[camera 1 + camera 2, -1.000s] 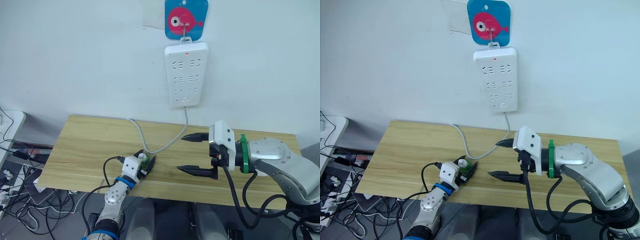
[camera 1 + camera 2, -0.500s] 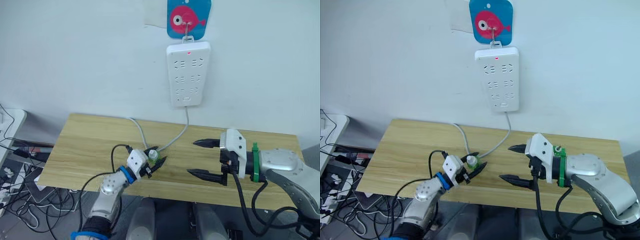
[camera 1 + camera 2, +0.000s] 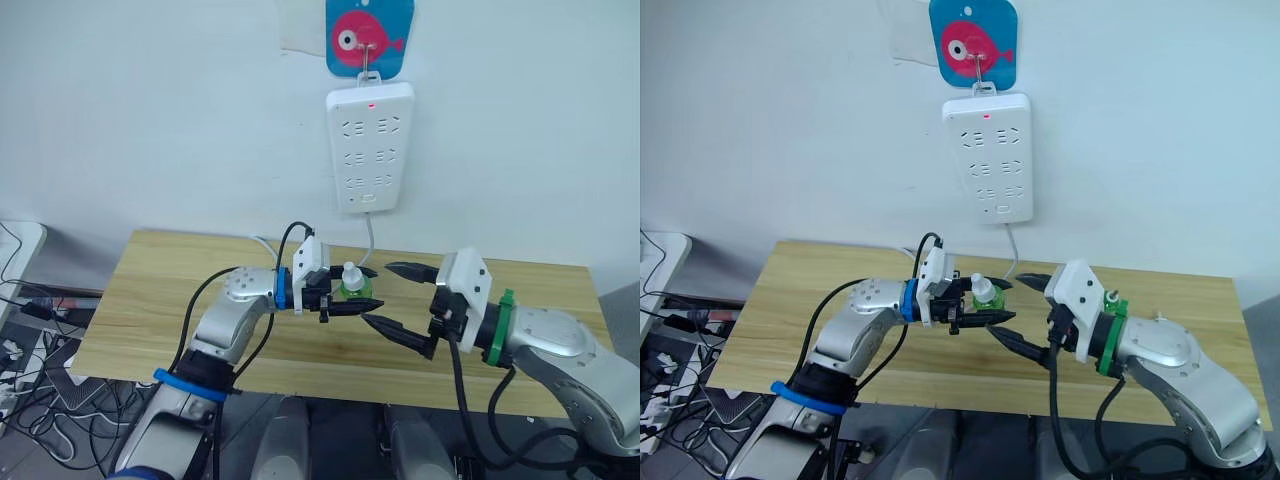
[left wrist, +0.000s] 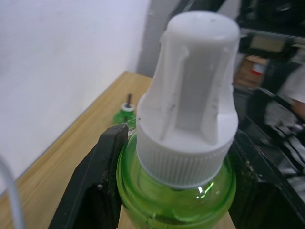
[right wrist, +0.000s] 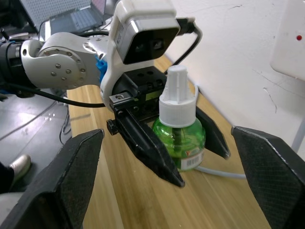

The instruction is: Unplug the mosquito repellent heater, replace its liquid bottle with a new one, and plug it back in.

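Your left gripper (image 3: pixel 352 291) has its jaws clenched on the green liquid bottle (image 5: pixel 178 138), upright above the counter (image 3: pixel 150 300) middle; your right gripper (image 3: pixel 392 297) faces it, jaws released.

The liquid bottle (image 3: pixel 351 281) sits upright between the left gripper's (image 3: pixel 352 290) fingers, above the table (image 3: pixel 160 300) and below the power strip (image 3: pixel 370 148) on the wall. The right gripper (image 3: pixel 398 302) lies just right of the bottle, jaws spread. The strip's cord (image 3: pixel 367 235) drops behind the bottle.
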